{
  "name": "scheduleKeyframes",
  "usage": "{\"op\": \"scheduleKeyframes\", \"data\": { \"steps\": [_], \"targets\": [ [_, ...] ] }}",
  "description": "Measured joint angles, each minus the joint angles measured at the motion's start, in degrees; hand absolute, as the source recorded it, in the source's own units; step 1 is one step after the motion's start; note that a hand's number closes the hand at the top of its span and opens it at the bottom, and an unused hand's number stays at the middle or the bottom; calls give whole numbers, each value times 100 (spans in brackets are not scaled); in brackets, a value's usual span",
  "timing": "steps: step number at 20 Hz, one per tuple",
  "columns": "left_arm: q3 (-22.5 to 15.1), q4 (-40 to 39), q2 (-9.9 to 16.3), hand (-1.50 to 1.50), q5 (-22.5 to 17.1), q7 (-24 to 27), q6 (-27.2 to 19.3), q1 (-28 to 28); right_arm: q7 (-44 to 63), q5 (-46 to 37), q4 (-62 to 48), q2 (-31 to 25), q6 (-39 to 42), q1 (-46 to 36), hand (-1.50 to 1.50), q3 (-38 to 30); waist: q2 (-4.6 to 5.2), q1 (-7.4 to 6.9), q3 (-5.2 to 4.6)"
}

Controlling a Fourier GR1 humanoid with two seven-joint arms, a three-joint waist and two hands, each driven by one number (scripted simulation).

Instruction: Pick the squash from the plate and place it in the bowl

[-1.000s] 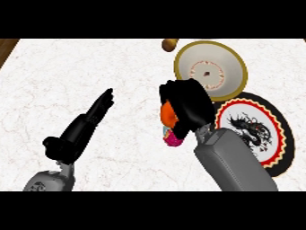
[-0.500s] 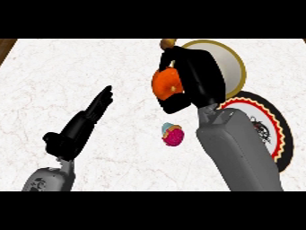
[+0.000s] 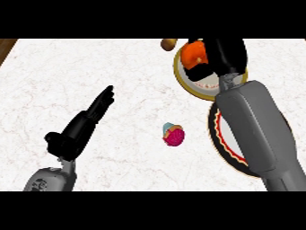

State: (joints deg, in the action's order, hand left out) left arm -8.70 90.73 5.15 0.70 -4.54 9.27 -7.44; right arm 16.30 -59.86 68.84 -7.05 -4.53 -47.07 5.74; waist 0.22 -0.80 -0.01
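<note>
**Squash over the bowl: lower, then let go**

A white marbled counter (image 3: 82,67) fills the view, with dark wood showing past its left and right far corners. The largest thing on it is the plate (image 3: 223,134), dark-rimmed with a red and white border, lying at the right edge and mostly covered by the right forearm. Beyond it, at the far right, sits the bowl (image 3: 191,83), gold-rimmed and pale inside.

The right hand (image 3: 221,51) hangs over the bowl's far side, its fingers curled round the orange squash (image 3: 195,53), which is off the plate and above the bowl's interior. The left hand (image 3: 92,114) rests open near the counter's middle left, fingers straight.

To finish well, I judge the hand should come down until the squash is inside the rim, nearer the centre than the far-left rim, before the fingers part.

A small pink cupcake (image 3: 173,134) sits mid-counter and a small brown object (image 3: 169,43) sits just beside the bowl's far-left rim.
</note>
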Motion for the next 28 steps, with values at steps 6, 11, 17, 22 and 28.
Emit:
{"op": "scheduleKeyframes", "data": {
  "steps": [6,11,17,22,28],
  "targets": [
    [-40,77,-16,0,21,30,56,96,-592,-134,-1556,-313,-530,-475,150,-393,16,-48,2],
    [-86,157,-7,0,34,40,108,125,-852,302,-2703,-480,125,-716,-150,-816,55,-131,3],
    [-47,108,-37,0,51,8,102,-10,-1764,771,-3849,-538,248,-1175,-150,-1278,73,-163,7],
    [33,74,-10,0,19,-31,141,-55,-2316,1112,-4302,-645,-198,-1407,-150,-1732,66,-144,7],
    [5,141,-64,0,16,-98,126,-4,-2461,1817,-4405,-871,-642,-1604,-150,-2547,52,-117,7]
  ]
}}
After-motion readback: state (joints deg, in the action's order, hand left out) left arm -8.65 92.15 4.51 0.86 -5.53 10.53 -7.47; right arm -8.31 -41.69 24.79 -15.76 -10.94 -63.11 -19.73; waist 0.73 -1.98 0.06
